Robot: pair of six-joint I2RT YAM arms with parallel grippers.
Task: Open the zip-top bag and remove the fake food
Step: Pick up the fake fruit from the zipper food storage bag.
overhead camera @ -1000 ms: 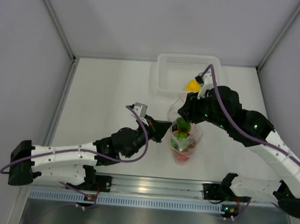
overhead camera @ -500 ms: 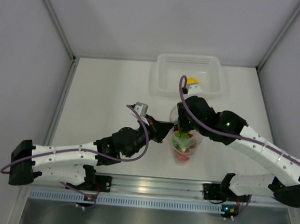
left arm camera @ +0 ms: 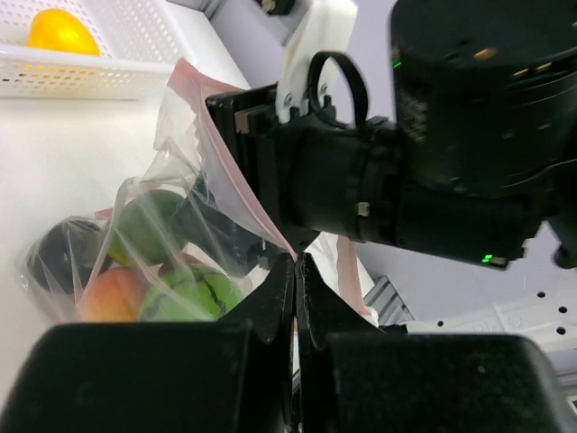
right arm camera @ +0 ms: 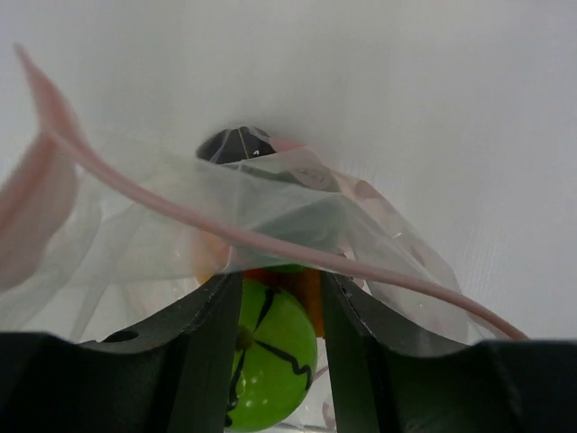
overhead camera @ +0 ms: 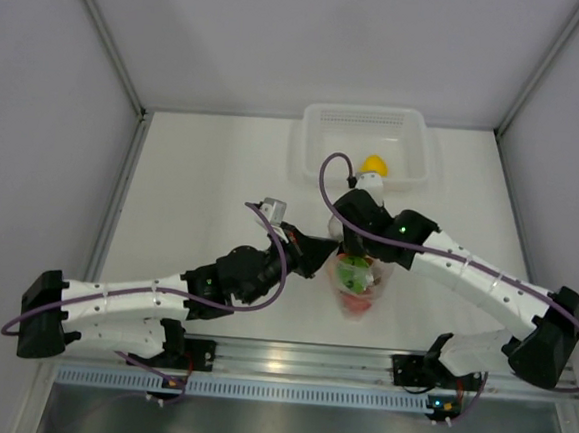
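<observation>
In the top view the left tool (overhead camera: 325, 249) sits just right of centre, its jaws closed flat on the left edge of the zip-top bag (overhead camera: 380, 279). The left wrist view shows this closer. The two fingers (left arm camera: 275, 289) meet at bottom centre with no gap between them. The pink zip strip (left arm camera: 238, 167) runs down into the pinch, so that side of the bag's mouth stands lifted off the desk (overhead camera: 202, 180).

The bag lies at the centre of the top view, clear and crinkled, with its mouth spread open. Through the plastic at lower left of the left wrist view show a dark purple fruit (left arm camera: 59, 253), a peach-orange fruit (left arm camera: 113, 293) and a green fruit with black marks (left arm camera: 189, 293).

The right tool (overhead camera: 351, 249) comes in from the right and points down into the bag's mouth, just right of the left tool. In the right wrist view its jaws (right arm camera: 279, 298) stand partly apart at bottom centre, with the green marked fruit showing between them. Whether the pads touch that fruit I cannot tell. The zip strip crosses that view in front of the fingers.

At upper centre of the top view, a yellow fruit (overhead camera: 374, 165) lies at the lower edge of the white tray (overhead camera: 346, 141), apart from the bag.
</observation>
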